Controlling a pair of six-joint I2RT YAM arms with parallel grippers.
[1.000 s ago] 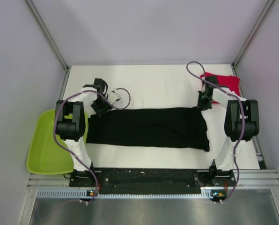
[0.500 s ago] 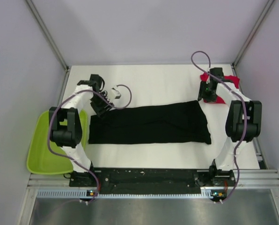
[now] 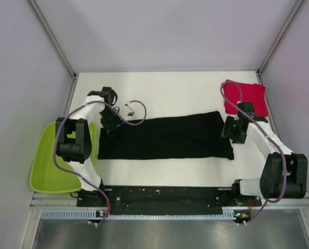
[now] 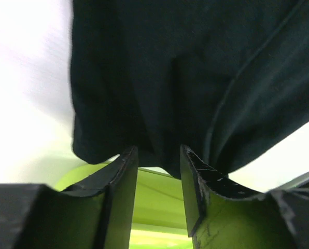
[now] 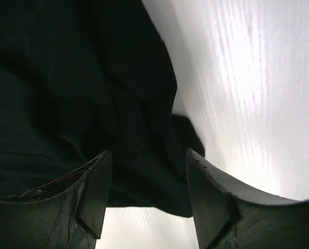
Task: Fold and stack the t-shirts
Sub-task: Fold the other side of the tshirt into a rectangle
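The black t-shirt (image 3: 165,136) lies folded into a long flat strip across the middle of the white table (image 3: 175,93). The red t-shirt (image 3: 246,96) rests as a folded square at the far right. My left gripper (image 3: 110,123) hovers at the strip's far left corner. In the left wrist view, the left gripper (image 4: 158,155) is open, with the black cloth (image 4: 196,67) just past its tips. My right gripper (image 3: 231,130) sits at the strip's right end. From the right wrist, this gripper (image 5: 148,161) is open over the dark cloth edge (image 5: 66,78), gripping nothing.
A lime-green tray (image 3: 48,161) sits off the table's left edge beside the left arm, and its green (image 4: 154,197) shows between the left fingers. Grey walls close in the back and sides. A loose cable (image 3: 136,106) loops behind the left gripper.
The right gripper opened, rose and moved from beside the red t-shirt to the black strip's right end. The left gripper stayed by the left corner. The strip shifted slightly away from the arms.
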